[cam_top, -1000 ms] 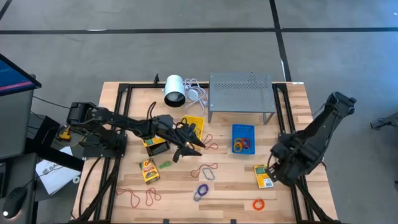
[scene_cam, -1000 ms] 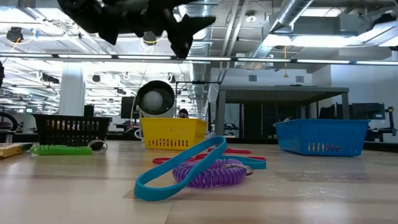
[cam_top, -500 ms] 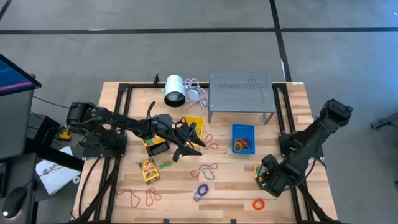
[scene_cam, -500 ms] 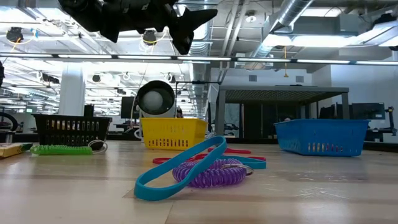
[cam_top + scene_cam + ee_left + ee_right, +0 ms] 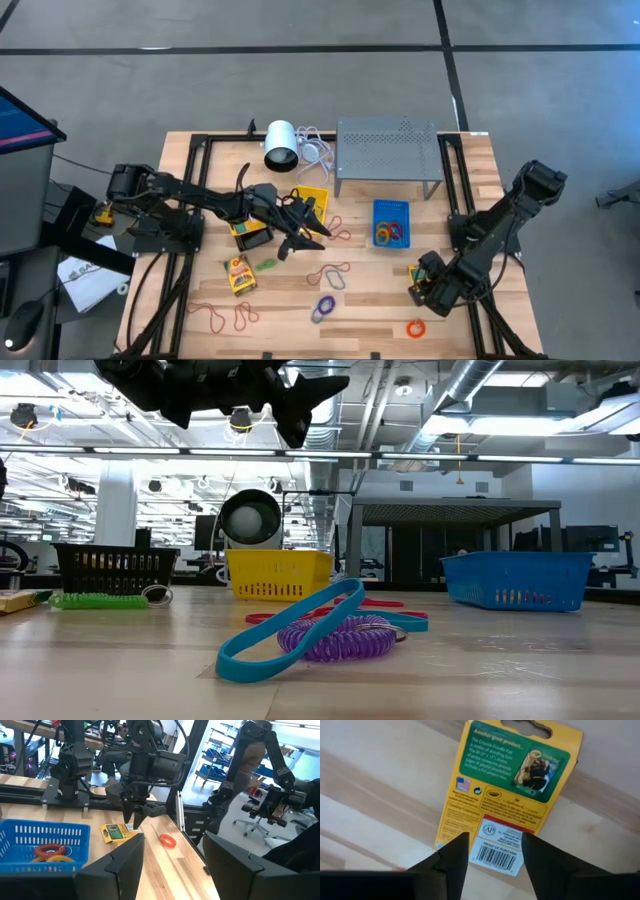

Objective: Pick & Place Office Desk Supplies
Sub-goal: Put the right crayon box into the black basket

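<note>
A flat yellow-and-green packet (image 5: 510,780) lies face down on the wood near the table's right edge (image 5: 413,274). My right gripper (image 5: 492,855) points straight down over its barcode end, open, one finger toward each long edge. The left wrist view shows this gripper (image 5: 135,817) right at the packet (image 5: 117,832). My left gripper (image 5: 312,232) hangs level above the table's middle, open and with nothing between its fingers (image 5: 172,865); the low view shows it high up (image 5: 300,400). A second packet (image 5: 240,273) lies at the near left. My right gripper comes from above, pointing down, with its fingers on either side of the packet's barcode end (image 5: 500,842). The packet lies flat on the table. Whether the fingertips touch it I cannot tell.
A blue bin (image 5: 390,222) holds bands; yellow (image 5: 310,200) and black (image 5: 250,236) bins sit under the left arm. Loose bands lie near the front: orange (image 5: 415,327), purple (image 5: 323,306), red (image 5: 215,315), blue (image 5: 290,630). White cylinder (image 5: 280,146) and grey stand (image 5: 388,150) stand at the back.
My right gripper has come down and toward the table's near edge, onto the packet at the right, then nearly stopped there. The packet has not moved.
</note>
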`<state>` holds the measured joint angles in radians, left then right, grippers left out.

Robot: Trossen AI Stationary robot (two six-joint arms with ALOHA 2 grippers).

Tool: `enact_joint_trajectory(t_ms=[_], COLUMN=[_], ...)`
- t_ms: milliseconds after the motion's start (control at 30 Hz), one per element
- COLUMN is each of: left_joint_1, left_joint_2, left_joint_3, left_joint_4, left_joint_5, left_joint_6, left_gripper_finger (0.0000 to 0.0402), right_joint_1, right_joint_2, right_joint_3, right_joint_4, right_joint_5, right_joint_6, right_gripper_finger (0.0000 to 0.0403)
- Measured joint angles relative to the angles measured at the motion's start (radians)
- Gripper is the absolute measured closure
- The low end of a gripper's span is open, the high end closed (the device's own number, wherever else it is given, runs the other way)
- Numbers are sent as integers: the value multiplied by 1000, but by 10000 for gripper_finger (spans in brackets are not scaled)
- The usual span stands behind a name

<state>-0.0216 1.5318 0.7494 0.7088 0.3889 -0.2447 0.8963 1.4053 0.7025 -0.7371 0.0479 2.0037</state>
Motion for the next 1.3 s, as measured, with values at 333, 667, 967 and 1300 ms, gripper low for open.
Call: enact_joint_trajectory(t_ms=[333,667,967,1300], left_joint_1=[0,0,1,1], left_joint_2=[0,0,0,0], left_joint_3=[0,0,0,0], left_joint_4=[-17,-29,-37,-37], left_joint_5=[0,0,28,29], left_joint_6=[7,8,31,46], left_gripper_finger=[202,202,202,202], right_joint_1=[0,-2,-3,-17], right_joint_2=[-12,-12,60,75], right_joint_3=[0,0,3,6], right_joint_4=[-7,1,14,31], right_joint_5=[-13,32,58,55], right_joint_6=[-6,87,119,125], right_gripper_finger=[183,118,61,7])
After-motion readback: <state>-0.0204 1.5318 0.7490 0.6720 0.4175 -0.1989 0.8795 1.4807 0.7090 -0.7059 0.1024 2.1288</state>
